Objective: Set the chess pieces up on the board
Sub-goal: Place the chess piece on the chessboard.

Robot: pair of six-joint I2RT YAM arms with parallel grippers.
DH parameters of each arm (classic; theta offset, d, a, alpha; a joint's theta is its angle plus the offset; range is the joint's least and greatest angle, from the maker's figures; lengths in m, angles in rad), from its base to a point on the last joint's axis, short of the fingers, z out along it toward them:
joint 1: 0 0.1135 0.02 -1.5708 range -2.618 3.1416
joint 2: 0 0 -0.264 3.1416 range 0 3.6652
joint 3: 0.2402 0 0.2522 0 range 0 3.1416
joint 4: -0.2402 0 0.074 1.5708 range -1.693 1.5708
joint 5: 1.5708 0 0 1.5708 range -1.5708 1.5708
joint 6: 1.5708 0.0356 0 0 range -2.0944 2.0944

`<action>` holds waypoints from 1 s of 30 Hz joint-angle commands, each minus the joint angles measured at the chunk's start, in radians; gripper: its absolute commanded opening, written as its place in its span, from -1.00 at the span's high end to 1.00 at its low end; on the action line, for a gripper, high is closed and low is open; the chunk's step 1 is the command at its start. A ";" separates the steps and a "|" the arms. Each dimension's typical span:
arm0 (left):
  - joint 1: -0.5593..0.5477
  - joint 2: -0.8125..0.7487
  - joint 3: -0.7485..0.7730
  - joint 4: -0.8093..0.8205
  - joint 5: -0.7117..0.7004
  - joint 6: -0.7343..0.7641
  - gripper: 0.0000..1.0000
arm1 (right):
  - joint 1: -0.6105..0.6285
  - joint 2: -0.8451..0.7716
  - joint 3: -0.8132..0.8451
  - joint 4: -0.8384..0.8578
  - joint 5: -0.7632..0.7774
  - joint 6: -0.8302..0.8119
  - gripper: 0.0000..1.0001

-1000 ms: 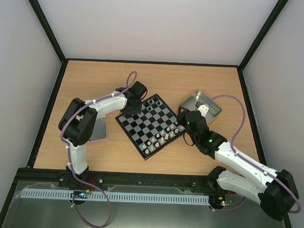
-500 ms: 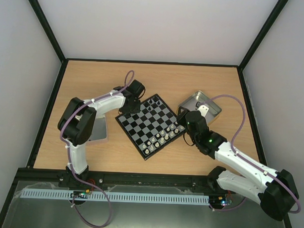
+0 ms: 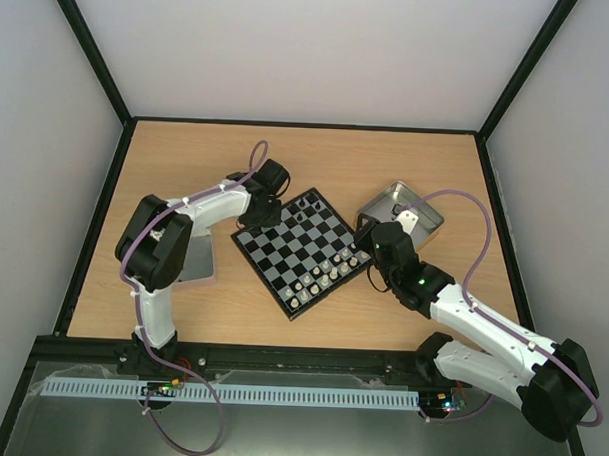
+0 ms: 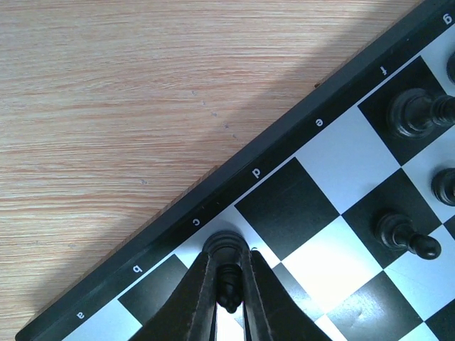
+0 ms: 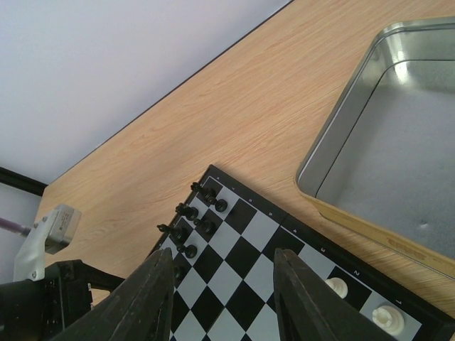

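the wooden table [image 3: 187, 164] carries the board [image 3: 283, 257], which lies turned like a diamond between the two arms. a square metal tin [image 5: 405, 156] stands open to the right of the right jaws and further out, just beside the board's corner; its grey inner floor is in view. a second tin [image 3: 205, 270] lies well behind the left jaws, mostly hidden under that arm, so i cannot tell what is in it.

the right gripper [image 5: 224, 284] hangs above the board with the jaws spread wide and nothing between them. a group of black chessmen [image 5: 195, 220] stands ahead of these jaws, a little to the left, and two white chessmen [image 5: 334, 288] stand just right of the right finger.

the left gripper [image 4: 229, 284] has the jaws almost together, pinching one black chessman [image 4: 226, 245]. its round base is at the light square by the letter c, in the board's edge row. several other black pieces [image 4: 405, 234] stand well apart, to the right of these jaws.
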 commanded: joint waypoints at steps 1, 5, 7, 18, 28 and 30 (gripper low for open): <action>-0.001 0.009 -0.002 -0.040 0.052 0.011 0.78 | -0.006 -0.020 -0.013 -0.017 0.042 0.006 0.24; 0.003 0.008 0.000 -0.049 0.051 0.007 0.78 | -0.006 -0.020 -0.014 -0.017 0.042 0.006 0.24; 0.003 0.006 0.000 -0.051 0.052 0.007 0.78 | -0.005 -0.020 -0.015 -0.016 0.041 0.005 0.24; 0.022 0.002 0.016 -0.057 0.048 0.013 0.45 | -0.005 -0.025 -0.015 -0.015 0.040 0.002 0.24; 0.047 -0.087 0.058 -0.079 0.040 0.034 -0.14 | -0.005 -0.038 -0.017 -0.016 0.042 0.002 0.24; 0.058 -0.132 0.042 -0.080 0.029 0.035 -0.16 | -0.006 -0.038 -0.016 -0.018 0.040 0.002 0.24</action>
